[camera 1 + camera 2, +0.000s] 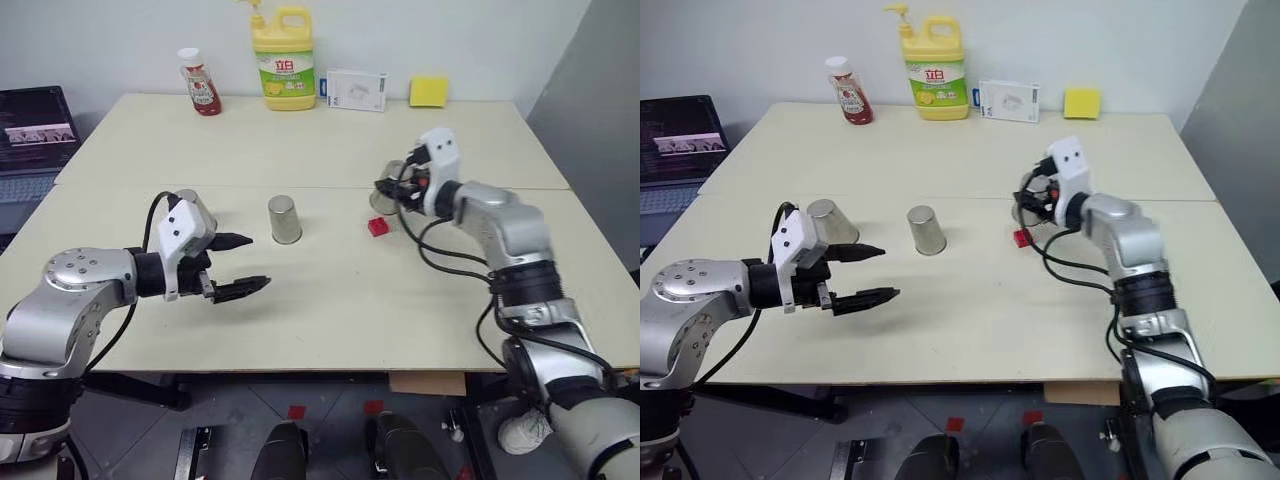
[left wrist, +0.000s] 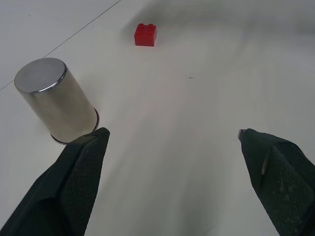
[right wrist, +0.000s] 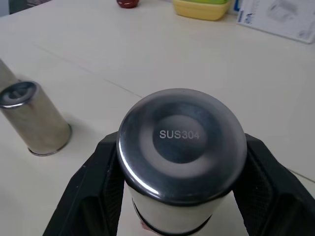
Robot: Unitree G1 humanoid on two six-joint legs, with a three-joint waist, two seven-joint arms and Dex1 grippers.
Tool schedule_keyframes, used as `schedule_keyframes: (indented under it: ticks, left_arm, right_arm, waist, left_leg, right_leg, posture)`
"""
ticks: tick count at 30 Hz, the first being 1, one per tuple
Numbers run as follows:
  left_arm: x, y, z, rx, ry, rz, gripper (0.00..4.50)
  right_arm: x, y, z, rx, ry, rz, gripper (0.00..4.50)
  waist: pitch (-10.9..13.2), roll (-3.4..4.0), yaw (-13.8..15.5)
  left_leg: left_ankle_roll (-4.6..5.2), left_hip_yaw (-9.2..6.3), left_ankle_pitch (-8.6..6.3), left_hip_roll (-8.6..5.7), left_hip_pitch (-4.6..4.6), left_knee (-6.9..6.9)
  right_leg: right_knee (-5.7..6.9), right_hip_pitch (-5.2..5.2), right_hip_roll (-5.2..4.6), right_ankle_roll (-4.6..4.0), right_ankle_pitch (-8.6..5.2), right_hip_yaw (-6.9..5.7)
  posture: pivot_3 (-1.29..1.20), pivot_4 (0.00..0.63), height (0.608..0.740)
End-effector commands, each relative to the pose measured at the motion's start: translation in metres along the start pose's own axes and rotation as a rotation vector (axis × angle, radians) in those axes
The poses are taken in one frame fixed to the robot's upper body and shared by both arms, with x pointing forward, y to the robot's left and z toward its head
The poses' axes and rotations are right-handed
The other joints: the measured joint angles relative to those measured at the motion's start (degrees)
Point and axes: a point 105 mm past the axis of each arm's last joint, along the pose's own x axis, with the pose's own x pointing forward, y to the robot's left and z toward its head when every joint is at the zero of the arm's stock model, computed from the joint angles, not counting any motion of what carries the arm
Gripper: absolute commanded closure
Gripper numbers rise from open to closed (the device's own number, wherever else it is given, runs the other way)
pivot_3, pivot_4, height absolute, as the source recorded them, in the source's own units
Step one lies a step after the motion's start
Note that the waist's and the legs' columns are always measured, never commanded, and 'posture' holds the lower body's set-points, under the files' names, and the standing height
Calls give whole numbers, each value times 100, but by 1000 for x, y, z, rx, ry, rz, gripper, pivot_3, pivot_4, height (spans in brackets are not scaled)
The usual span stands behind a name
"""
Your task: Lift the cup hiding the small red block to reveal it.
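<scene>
Right pincer [image 1: 392,192] pinches the cup [image 3: 181,162] just above the small red block [image 1: 378,227]

Table [image 1: 330,300]: you have a pale cream top with a seam running across its middle.
Back edge: ketchup bottle [image 1: 202,84], yellow soap jug [image 1: 284,60], white box [image 1: 356,89], yellow sponge [image 1: 429,91].
Near the seam: two upside-down steel cups, one in the middle [image 1: 285,219], one to its left [image 1: 830,221].
Right of the middle cup: small red block [image 1: 378,227] lies bare on the top.
</scene>
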Motion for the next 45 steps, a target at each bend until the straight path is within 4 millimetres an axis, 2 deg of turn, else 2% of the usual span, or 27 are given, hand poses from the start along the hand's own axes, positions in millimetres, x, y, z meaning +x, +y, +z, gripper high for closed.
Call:
schedule_keyframes:
  ticks: [1, 9, 12, 15, 19, 24, 27, 29, 34, 36, 39, 41, 45]
  left_arm:
    - [6, -7, 10, 43, -25, -32, 0]
    - [14, -4, 14, 55, -33, -55, 0]
    - [16, -4, 14, 60, -32, -55, 0]
    - [15, -4, 14, 61, -31, -53, 0]
    - [13, -2, 13, 60, -24, -33, 0]
    - [6, 9, 14, 79, -21, 53, 0]
    - [-7, 15, 5, 73, 21, 146, 0]
    - [-15, 16, 3, 64, 29, 177, 0]
    - [-49, 25, -13, 10, 96, 277, 0]
    - [-58, 30, -22, 7, 130, 317, 0]
    - [-66, 34, -26, 6, 133, 362, 0]
    - [-70, 40, -27, -5, 117, 409, 0]
    - [-72, 38, -29, -25, 104, 411, 0]
  right_arm:
    - [-15, -7, -8, -5, 17, -33, 1892]
    - [-14, -23, -52, 26, 132, -155, 1892]
    - [-14, -28, -59, 47, 145, -186, 1892]
    - [-15, -27, -48, 87, 97, -172, 895]
    - [-17, -28, -32, 66, 32, -162, 39]
    - [-29, -19, 4, -57, -131, -105, 39]
    - [-51, 3, 21, -194, -268, 0, 39]
    - [-63, 15, 23, -257, -307, 60, 39]
    - [-97, 55, -3, -267, -187, 338, 39]
    - [-103, 54, -12, -224, -145, 338, 39]
    - [-106, 44, -23, -128, -112, 285, 39]
    - [-109, 42, -30, -115, -92, 270, 39]
    - [-115, 45, -40, -146, -49, 286, 39]
  waist:
    - [0, 0, 0]
    - [0, 1, -109]
    - [0, 1, -112]
    - [0, 1, -113]
    - [0, 1, -111]
    - [1, 1, -111]
    - [0, 1, -105]
    - [0, 1, -101]
    - [1, 2, -79]
    - [1, 2, -80]
    - [1, 2, -74]
    - [1, 2, -63]
    - [1, 2, -31]
  left_leg:
    - [0, 2, 0, 0, 0, 0]
    - [1, 5, 1, 10, 7, 2]
    - [1, 4, 1, 11, 8, 2]
    - [1, 7, 1, 10, 6, 1]
    - [1, 6, 1, 10, 5, 1]
    - [1, 6, 1, 10, 6, 1]
    - [1, 3, 0, 11, 5, 0]
    - [1, 1, 0, 13, 5, -1]
    - [1, 0, 0, 11, 3, 0]
    - [1, 2, 0, 10, 7, 1]
    - [2, 5, 0, 11, 21, 3]
    - [4, 4, 3, 11, 27, 7]
    - [7, 5, 5, 10, 41, 7]
  right_leg:
    - [0, -1, 0, 0, 0, 2]
    - [9, -2, 17, 2, -1, 9]
    - [8, -1, 20, 2, 0, 8]
    - [5, -2, 19, -1, 1, 12]
    - [5, -2, 18, -1, 1, 11]
    - [6, -3, 19, 0, 1, 11]
    - [5, -2, 18, 2, -1, 9]
    - [3, -1, 17, 1, 0, 7]
    - [0, 0, 9, 6, -4, 6]
    - [-1, 2, 8, 16, -10, 6]
    - [2, 12, 8, 28, -15, 8]
    - [3, 20, 10, 26, -13, 7]
    - [2, 34, 10, 26, -13, 8]
  posture:
    - [0, 150, 740]
    - [0, 150, 740]
    - [0, 150, 740]
    - [0, 150, 740]
    - [0, 150, 740]
    - [0, 150, 740]
    - [0, 150, 740]
    - [0, 150, 740]
    - [0, 150, 740]
    - [0, 150, 740]
    - [0, 150, 740]
    - [0, 150, 740]
    - [0, 150, 740]
